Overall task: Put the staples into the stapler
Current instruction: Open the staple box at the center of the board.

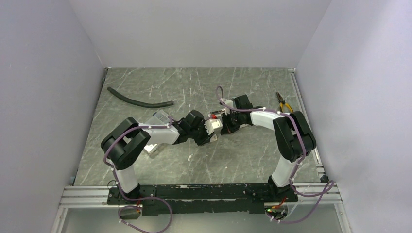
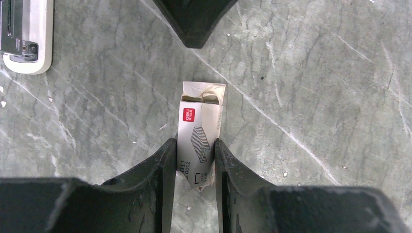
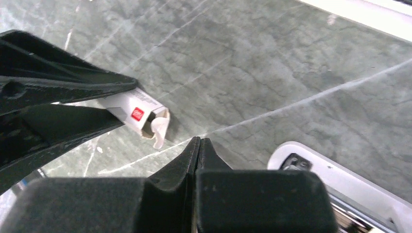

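Black fingers (image 2: 167, 160) of the left gripper (image 2: 194, 144) pinched the small white cardboard staple box with a red mark (image 2: 200, 121) by its long sides, gripping the end nearer the wrist. The far end of the box stuck out past the fingertips with its torn white end flap (image 2: 204, 91) hanging open. Whether the box touched the grey-green marbled table top (image 2: 316, 97) or hung just above it could not be told. In the right wrist view the same box (image 3: 138, 112) poked out from between the left fingers (image 3: 63, 82), flap drooping toward the table. Right gripper (image 3: 199, 145) had its two black fingers pressed flat together with nothing between them; its tip pointed at the open end of the box, near but apart from it. A white plastic stapler with a metal channel (image 2: 29, 43) lay flat on the table off to one side of the box, well apart from both grippers' tips; part of it showed beside the right gripper (image 3: 350, 182). From overhead both arms met at mid-table. A curved black rubber hose (image 1: 141, 100) lay toward the far left, and yellow-handled pliers (image 1: 283, 105) lay at the far right edge.
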Motion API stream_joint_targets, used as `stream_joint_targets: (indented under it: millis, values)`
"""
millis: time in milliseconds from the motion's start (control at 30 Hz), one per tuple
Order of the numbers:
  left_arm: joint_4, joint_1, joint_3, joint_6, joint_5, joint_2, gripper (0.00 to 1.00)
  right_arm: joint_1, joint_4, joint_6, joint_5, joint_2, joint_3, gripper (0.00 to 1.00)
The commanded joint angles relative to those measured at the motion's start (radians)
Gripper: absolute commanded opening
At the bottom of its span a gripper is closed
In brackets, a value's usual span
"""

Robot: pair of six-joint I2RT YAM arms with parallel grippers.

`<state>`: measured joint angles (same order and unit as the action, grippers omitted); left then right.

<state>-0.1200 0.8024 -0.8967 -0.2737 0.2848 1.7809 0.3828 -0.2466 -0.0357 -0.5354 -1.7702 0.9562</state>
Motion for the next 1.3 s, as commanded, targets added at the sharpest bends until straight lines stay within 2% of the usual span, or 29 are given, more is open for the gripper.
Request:
stream_joint_targets:
  millis: [0, 67, 133, 200, 367, 667, 1100, 1267]
  values:
    - [0.116, 0.004, 0.005, -0.015, -0.032, 0.002, 0.3, -0.002, 0.017, -0.019, -0.128, 0.045, -0.011, 0.05]
    - [0.114, 0.004, 0.003, -0.011, -0.029, 0.006, 0.31, -0.001, 0.028, -0.012, -0.169, 0.046, -0.012, 0.23]
    - [0.111, 0.004, 0.004, -0.007, -0.026, 0.011, 0.31, 0.002, 0.03, -0.007, -0.175, 0.034, -0.008, 0.32]
    - [0.111, 0.004, 0.003, -0.004, -0.024, 0.014, 0.31, 0.004, 0.031, -0.001, -0.184, 0.013, -0.005, 0.35]
    - [0.11, 0.004, 0.0, -0.001, -0.024, 0.018, 0.3, 0.022, 0.038, 0.005, -0.179, -0.032, 0.007, 0.36]
    - [0.112, 0.004, -0.005, 0.003, -0.018, 0.021, 0.3, 0.053, 0.032, -0.001, -0.153, -0.064, 0.015, 0.32]
    - [0.109, 0.004, 0.011, -0.009, -0.024, 0.022, 0.3, 0.051, 0.033, -0.022, -0.111, -0.046, 0.01, 0.02]
    - [0.115, 0.004, 0.016, -0.03, -0.031, 0.019, 0.29, 0.035, 0.027, -0.038, -0.112, -0.026, 0.004, 0.0]
